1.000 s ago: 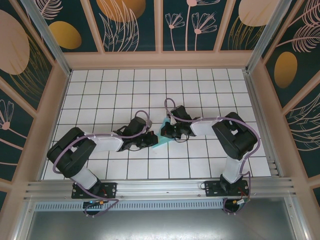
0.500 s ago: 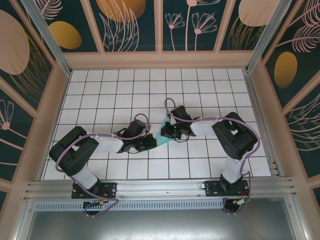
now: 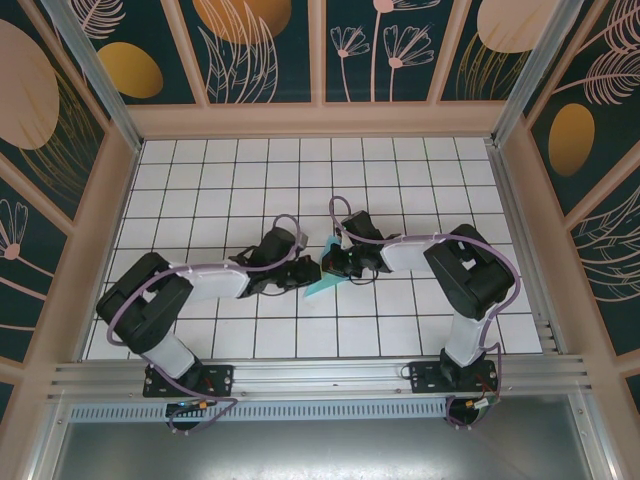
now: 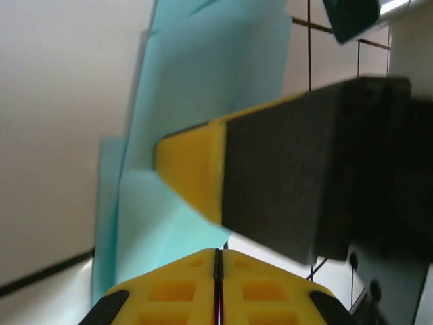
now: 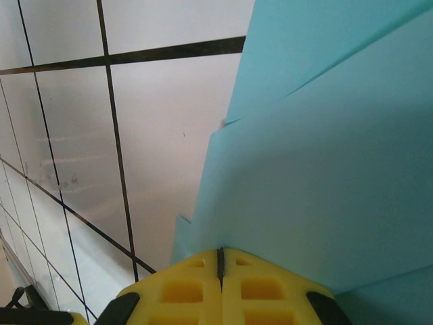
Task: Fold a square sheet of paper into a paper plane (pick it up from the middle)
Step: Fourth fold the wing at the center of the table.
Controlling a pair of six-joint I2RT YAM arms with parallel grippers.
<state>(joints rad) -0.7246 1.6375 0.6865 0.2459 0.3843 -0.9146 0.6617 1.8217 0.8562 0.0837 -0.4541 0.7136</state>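
Light-blue layers tell most of the story, but we start nearest. The left pincer (image 4: 218, 261) is closed, its jaws meeting along a thin seam with nothing between them. Just beyond its tips the sheet of paper (image 4: 203, 81) lies on the white-tiled counter (image 4: 61, 101). It is not a plain square: several overlapping flaps with slanted edges show, and from above it reads as a small wedge.

On the far side of the paper, facing the left pincer, the right pincer (image 5: 220, 257) is closed too, its tips at the paper's edge. Whether it pinches a layer or only presses down, we cannot tell.

We judge that the first folds are made and the work is somewhere in the middle, since the shape is stubby and not yet a slim dart. As we see it, the final lengthwise creases and the wings are left to do.
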